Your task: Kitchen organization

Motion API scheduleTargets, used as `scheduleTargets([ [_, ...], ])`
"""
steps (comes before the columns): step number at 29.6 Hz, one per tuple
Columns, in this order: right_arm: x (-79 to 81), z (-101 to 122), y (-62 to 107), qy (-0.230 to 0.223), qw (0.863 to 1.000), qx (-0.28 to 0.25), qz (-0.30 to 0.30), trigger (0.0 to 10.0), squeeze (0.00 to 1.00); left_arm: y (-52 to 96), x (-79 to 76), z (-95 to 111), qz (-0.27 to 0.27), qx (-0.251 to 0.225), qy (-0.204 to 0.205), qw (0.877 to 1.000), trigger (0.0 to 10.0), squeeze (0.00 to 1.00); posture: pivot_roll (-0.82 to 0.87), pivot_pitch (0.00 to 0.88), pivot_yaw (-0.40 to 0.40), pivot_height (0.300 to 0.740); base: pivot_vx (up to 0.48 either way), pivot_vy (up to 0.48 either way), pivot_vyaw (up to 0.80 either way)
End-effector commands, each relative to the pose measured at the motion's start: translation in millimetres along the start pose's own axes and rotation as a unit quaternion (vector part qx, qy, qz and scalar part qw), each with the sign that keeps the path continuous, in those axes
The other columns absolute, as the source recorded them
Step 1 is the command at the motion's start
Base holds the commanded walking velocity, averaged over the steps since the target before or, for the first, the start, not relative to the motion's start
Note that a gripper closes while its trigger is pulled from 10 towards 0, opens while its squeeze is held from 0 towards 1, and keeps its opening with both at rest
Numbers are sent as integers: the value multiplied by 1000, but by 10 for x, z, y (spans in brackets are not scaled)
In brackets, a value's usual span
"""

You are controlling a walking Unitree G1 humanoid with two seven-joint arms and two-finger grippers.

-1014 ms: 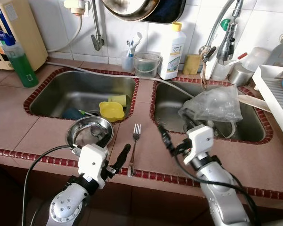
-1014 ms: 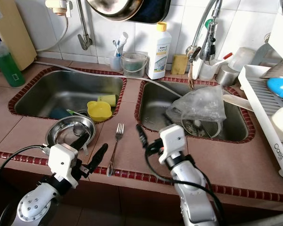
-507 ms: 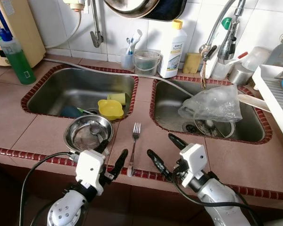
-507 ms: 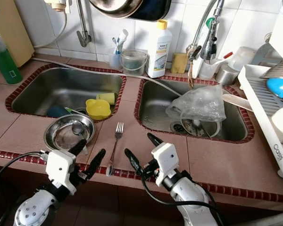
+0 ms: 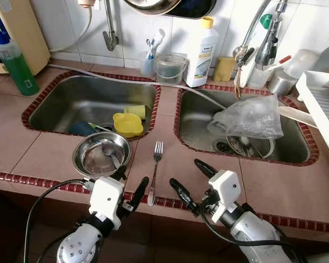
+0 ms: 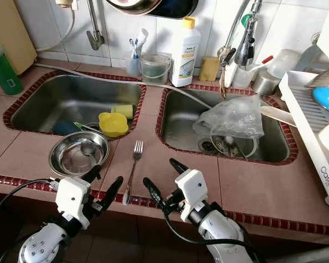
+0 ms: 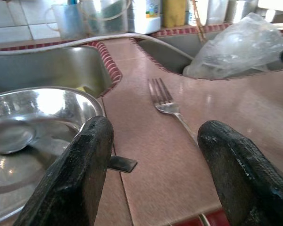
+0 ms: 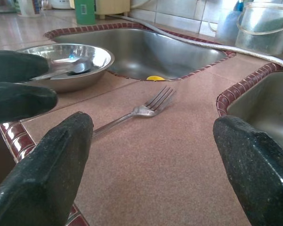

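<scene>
**A thin fork waits between two open claws**

The left claw (image 5: 130,186) is wide open, holding nothing. The flat silver metal fork (image 5: 154,169) lies on the brown tiled surface (image 5: 44,156). It looks light, stiff and slippery; pinch its middle. The right claw (image 5: 187,179) gapes empty too.

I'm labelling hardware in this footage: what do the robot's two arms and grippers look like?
Both arms are silver metal with white boxy wrist housings and looping black cables. The left gripper and right gripper each have two long black fingers, textured on the pads.
</scene>
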State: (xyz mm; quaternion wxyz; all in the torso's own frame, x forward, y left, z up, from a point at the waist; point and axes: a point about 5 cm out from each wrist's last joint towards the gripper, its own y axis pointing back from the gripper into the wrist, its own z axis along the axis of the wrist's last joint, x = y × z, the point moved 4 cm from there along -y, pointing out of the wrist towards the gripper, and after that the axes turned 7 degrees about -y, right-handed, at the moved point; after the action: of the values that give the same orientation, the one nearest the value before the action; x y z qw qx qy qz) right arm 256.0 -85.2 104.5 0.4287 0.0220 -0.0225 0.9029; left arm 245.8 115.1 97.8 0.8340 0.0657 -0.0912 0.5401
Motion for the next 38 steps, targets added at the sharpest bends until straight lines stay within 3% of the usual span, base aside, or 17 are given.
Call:
scheduleTargets([
  [1,-4,55,5,0,1000,-8,-3,10000,0,-1,4,-36,3,10,-5,1000,10000,0,-37,85,-31,740,0,0,0],
  [12,-7,70,1,-3,1000,-10,-10,10000,0,-46,86,28,32,-4,-22,999,10000,0,-37,87,-29,740,0,0,0],
  [17,1,78,-18,-4,1000,-11,-9,10000,0,-19,135,-22,41,5,-51,998,10000,0,-32,88,-30,740,0,0,0],
  [31,-7,83,-13,-4,1000,-11,-10,10000,0,-5,125,-93,57,13,-76,995,10000,0,-37,94,-34,740,0,0,0],
  [38,-10,84,-10,-6,1000,-10,-12,10000,0,-2,136,-117,67,17,-111,991,10000,0,-38,97,-32,740,0,0,0],
])
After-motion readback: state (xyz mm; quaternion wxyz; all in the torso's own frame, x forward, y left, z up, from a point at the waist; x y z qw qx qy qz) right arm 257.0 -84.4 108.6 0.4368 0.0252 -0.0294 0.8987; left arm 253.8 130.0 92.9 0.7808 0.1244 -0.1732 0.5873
